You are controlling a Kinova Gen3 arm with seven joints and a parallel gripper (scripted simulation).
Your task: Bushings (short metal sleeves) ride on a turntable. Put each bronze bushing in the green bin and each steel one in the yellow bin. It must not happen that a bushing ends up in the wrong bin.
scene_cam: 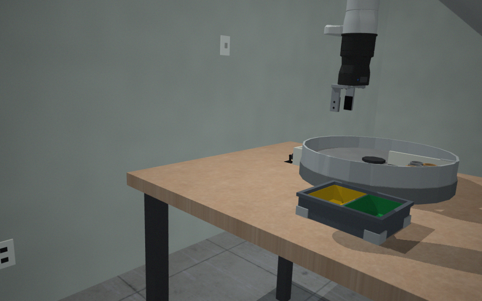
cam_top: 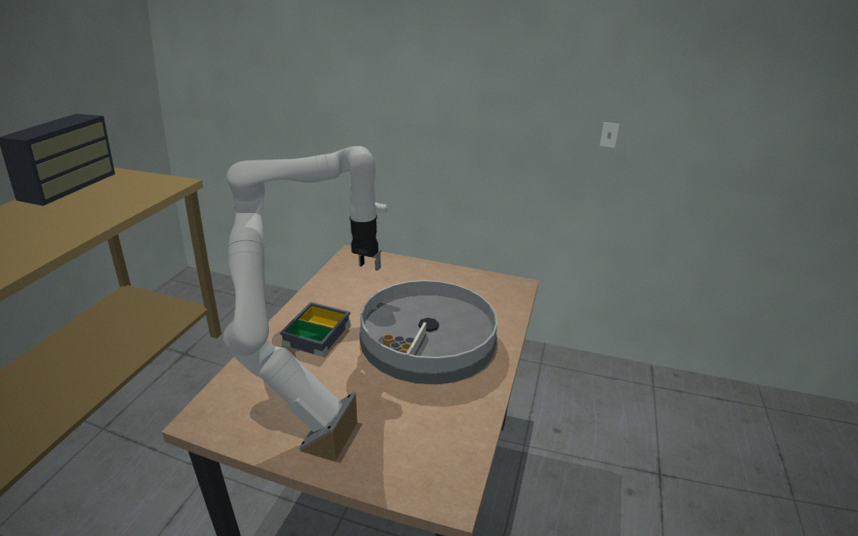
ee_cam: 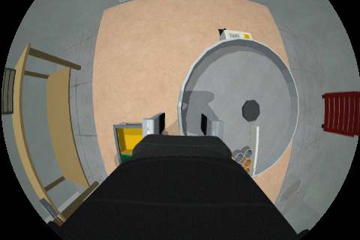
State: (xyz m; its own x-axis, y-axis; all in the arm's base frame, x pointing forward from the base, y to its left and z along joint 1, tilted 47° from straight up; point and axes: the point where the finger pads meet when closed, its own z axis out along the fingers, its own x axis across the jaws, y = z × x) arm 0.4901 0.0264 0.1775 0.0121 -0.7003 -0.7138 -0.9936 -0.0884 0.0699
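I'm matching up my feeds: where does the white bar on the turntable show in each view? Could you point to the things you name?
Top: the white bar (cam_top: 417, 338) (scene_cam: 400, 156) (ee_cam: 256, 150) is just below picture centre, right of the bushings (cam_top: 388, 339) (scene_cam: 416, 163) (ee_cam: 247, 162).
Exterior: right side, behind the bushings.
Wrist: lower right, upright in the picture, right of the bushings.
Shared landmark: the black hub (cam_top: 430, 324) (scene_cam: 373, 159) (ee_cam: 250, 110) at the bar's inner end.

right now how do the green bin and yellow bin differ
The green bin is deep green, while the yellow bin is golden. In the top view, the green bin lies nearer the arm's base; the yellow bin lies farther. Both share one dark tray.
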